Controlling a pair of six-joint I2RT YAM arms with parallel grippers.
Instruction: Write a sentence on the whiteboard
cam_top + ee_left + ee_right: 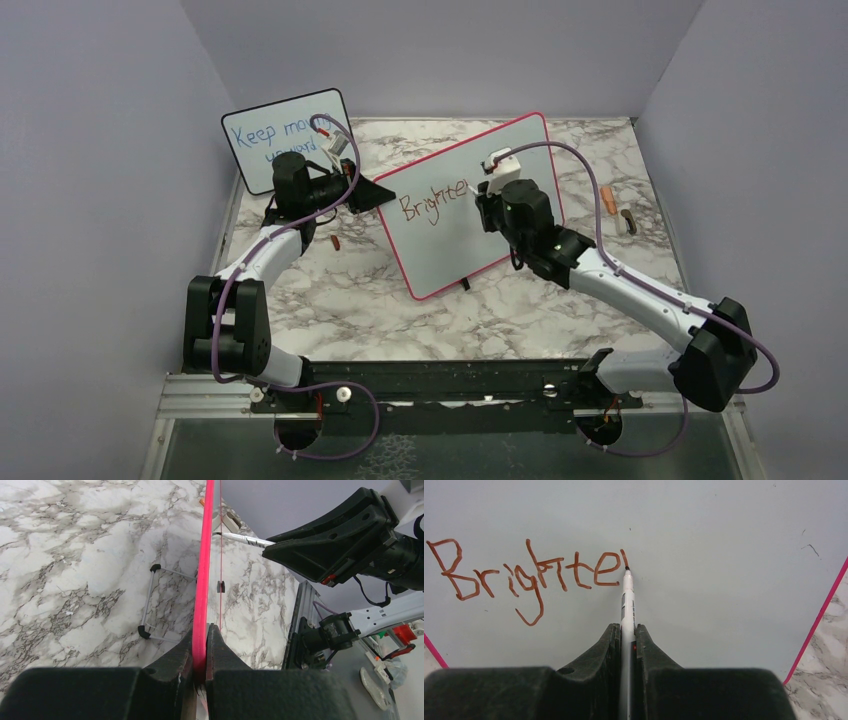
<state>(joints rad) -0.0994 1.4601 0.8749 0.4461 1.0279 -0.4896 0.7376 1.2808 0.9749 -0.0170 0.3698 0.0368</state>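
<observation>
The whiteboard (455,250), with its red-pink frame, stands tilted at mid-table. Reddish-brown writing (432,200) on it reads "Brighte" plus one short stroke (524,572). My right gripper (626,635) is shut on a white marker (627,600), whose tip touches the board at the foot of that last stroke. In the top view, this gripper (490,190) is in front of the board's upper middle. My left gripper (201,645) is shut on the board's red edge (205,555), at its left side (372,192). The marker also shows in the left wrist view (245,539).
A smaller black-framed board (262,135) with blue writing stands at the back left, behind my left arm. Two small cap-like pieces (607,200) (628,222) lie on the marble at right, and a small reddish one (336,242) at left. The board's wire stand (150,600) rests behind it.
</observation>
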